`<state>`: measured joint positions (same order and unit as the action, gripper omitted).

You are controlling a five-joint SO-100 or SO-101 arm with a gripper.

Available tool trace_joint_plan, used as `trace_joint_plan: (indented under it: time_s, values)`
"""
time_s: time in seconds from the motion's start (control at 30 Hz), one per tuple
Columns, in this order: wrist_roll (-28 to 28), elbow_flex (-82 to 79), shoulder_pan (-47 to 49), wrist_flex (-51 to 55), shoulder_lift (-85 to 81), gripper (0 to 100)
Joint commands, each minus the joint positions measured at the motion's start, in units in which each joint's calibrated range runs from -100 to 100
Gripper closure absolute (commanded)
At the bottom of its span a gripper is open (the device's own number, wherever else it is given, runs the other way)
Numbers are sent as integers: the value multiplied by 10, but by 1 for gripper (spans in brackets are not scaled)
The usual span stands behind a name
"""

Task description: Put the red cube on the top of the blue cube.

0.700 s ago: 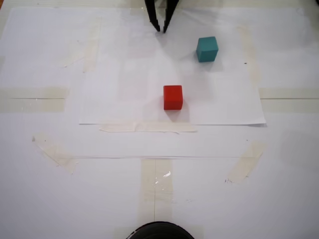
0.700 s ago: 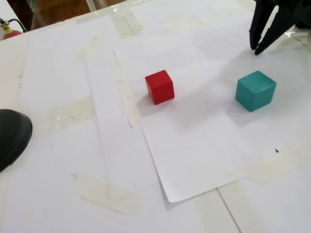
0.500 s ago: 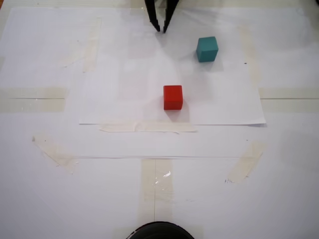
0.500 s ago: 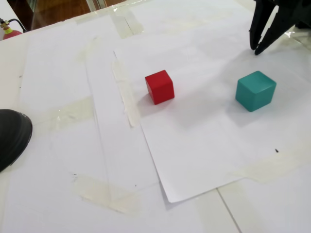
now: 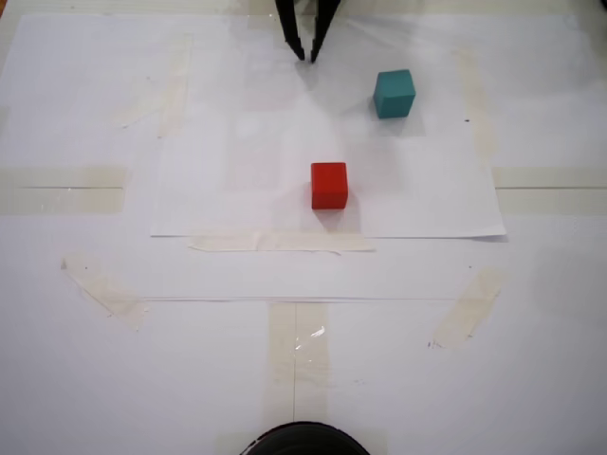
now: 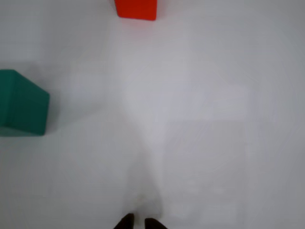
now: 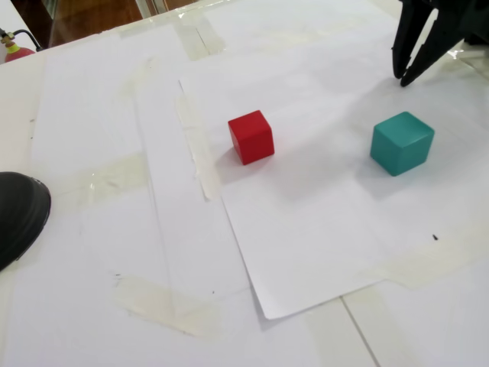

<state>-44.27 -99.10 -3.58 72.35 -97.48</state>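
Two cubes on white paper, apart.
Red cube (image 5: 329, 185); blue cube (image 5: 394, 93) at 1 o'clock; gripper (image 5: 307, 58) empty, tips nearly pressed together.

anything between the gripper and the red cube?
Nothing. In a fixed view only bare white paper lies between the gripper and the red cube; the blue cube sits off to the right.

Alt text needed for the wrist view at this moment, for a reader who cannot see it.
White paper fills the view, with the red cube cut off at the top edge and the blue cube at the left edge, apart from each other. The gripper shows only as two dark tips at the bottom, holding nothing.
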Motion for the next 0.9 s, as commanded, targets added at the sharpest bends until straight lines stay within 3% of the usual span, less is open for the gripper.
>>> trace_joint_plan:
  time_s: [0.0, 0.87]
  values:
    - [-3, -8, 6, 8, 1, 95]
    - [-4, -8, 3, 10, 1, 95]
